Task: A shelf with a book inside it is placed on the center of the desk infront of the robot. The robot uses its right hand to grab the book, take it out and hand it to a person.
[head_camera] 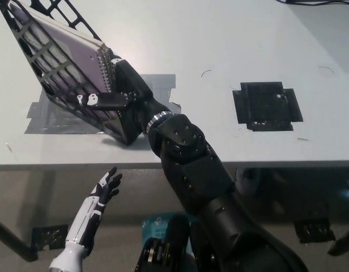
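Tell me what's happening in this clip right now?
The robot's black right hand is at the open end of the black lattice shelf on the desk, fingers around the spiral-bound book, which is still inside. The white left hand hangs open below the desk edge. No person is in view.

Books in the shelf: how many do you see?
1: a spiral-bound book inside the black shelf, right hand at its spine. Others may be hidden.
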`<control>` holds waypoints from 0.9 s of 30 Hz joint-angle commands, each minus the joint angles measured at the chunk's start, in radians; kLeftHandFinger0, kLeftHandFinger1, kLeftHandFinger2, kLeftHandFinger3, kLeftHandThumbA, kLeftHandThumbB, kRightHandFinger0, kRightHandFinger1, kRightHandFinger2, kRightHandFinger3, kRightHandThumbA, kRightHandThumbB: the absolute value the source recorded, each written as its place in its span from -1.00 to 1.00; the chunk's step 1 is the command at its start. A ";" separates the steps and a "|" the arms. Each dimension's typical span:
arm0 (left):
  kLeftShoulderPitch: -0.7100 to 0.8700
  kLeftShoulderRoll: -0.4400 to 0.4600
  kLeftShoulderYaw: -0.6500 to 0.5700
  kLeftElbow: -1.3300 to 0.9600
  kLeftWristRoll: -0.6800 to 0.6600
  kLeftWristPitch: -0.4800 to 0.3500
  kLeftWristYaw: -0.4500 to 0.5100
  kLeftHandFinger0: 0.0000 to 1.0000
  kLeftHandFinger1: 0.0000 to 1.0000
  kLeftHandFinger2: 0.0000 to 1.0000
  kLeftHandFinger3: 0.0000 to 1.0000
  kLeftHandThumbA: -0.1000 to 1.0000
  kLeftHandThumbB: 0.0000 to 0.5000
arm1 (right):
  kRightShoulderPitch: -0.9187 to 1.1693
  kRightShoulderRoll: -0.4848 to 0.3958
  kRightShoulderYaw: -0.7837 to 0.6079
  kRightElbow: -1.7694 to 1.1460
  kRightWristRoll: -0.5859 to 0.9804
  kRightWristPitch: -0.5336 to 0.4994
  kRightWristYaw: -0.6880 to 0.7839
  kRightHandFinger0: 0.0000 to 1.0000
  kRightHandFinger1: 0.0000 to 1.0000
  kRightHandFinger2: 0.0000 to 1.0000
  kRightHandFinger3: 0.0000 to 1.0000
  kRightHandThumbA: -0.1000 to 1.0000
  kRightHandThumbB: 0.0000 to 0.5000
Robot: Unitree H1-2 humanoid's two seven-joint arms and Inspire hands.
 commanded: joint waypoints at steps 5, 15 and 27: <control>-0.019 0.014 -0.004 -0.038 0.021 -0.006 -0.008 1.00 1.00 1.00 1.00 1.00 0.06 | -0.109 0.010 -0.022 0.082 0.011 -0.076 -0.005 1.00 1.00 1.00 1.00 0.98 0.17; -0.020 0.013 -0.004 -0.038 0.022 0.001 -0.008 1.00 1.00 1.00 1.00 1.00 0.14 | -0.144 0.006 -0.030 0.148 -0.004 -0.102 -0.017 0.64 0.76 0.88 1.00 1.00 0.01; -0.025 0.011 -0.002 -0.037 0.008 0.002 -0.013 1.00 1.00 1.00 1.00 1.00 0.08 | -0.119 0.030 -0.030 0.018 -0.006 -0.077 -0.067 -1.00 -1.00 -1.00 -1.00 1.00 -0.65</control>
